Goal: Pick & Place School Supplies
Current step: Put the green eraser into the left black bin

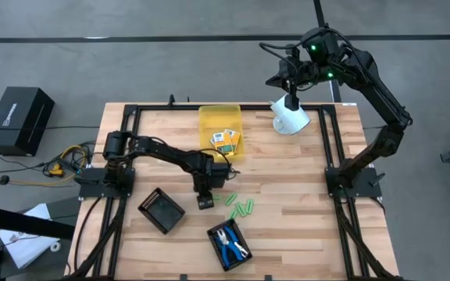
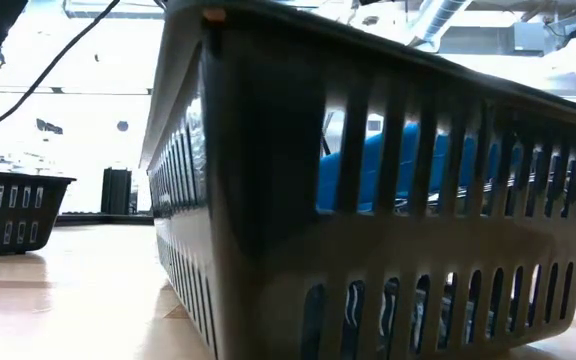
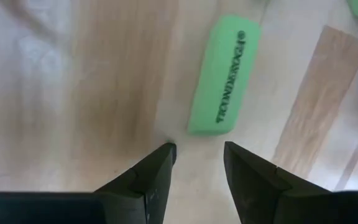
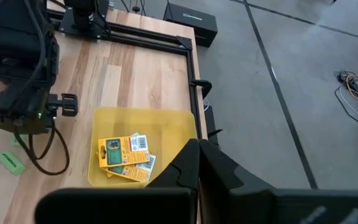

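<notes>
Two arms: left one low over the table (image 1: 287, 234) middle, right one raised high over the far edge.
Left gripper (image 1: 205, 200): points down at the wood, jaws apart and holding nothing; in the left wrist view the left gripper (image 3: 197, 155) shows bare wood in the gap between its fingertips (image 3: 160, 163).
Nearest eraser (image 3: 224, 74): a light-green block with dark print, lying flat just ahead of the open jaws, a little toward one fingertip, not touching either.
Other erasers (image 1: 241, 208): a loose cluster of green pieces on the wood just beside the left jaws, toward the right arm's side.
Boxes (image 1: 226, 140): yellow-orange printed ones, stacked overlapping inside the yellow bin (image 1: 209, 117), which sits beyond the left jaws toward the far edge.
Pliers (image 1: 231, 245): blue-handled, lying in the tray (image 1: 216, 234) on the near side of the left jaws.
Empty tray (image 1: 161, 209): black, just beside the left jaws on the side away from the erasers.
Right gripper (image 1: 291, 100): jaws together, holding nothing, hanging above a white object (image 1: 290, 119) at the far edge; in the right wrist view the right gripper (image 4: 199, 146) has the bin and boxes (image 4: 124, 155) below and ahead of it.
Low view: a dark slotted tray wall (image 2: 368, 260) fills the frame, blue showing through the slots.
</notes>
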Robot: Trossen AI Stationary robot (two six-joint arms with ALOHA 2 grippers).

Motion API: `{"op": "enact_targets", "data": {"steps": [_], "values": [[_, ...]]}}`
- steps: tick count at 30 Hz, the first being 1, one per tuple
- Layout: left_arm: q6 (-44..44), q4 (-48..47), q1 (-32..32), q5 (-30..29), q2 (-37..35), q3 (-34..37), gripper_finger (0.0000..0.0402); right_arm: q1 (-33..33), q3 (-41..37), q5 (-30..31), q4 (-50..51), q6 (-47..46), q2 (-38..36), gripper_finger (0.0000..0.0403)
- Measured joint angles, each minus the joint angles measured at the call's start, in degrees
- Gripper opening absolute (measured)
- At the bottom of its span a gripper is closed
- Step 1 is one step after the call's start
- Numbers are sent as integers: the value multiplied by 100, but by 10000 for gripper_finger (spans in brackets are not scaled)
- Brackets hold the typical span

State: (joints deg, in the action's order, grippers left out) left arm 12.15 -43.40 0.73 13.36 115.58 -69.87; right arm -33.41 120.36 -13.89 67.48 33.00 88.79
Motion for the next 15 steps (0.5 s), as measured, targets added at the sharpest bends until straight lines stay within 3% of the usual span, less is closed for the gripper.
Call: {"op": "enact_targets", "data": {"steps": [6, 15], "values": [[-158, -54, 13, -48, -10, -2, 153, 0, 0, 0, 22, 48, 0, 0], [-140, 85, -33, -48, 57, -364, 207, -4, 0, 0, 26, 47, 2, 0]]}}
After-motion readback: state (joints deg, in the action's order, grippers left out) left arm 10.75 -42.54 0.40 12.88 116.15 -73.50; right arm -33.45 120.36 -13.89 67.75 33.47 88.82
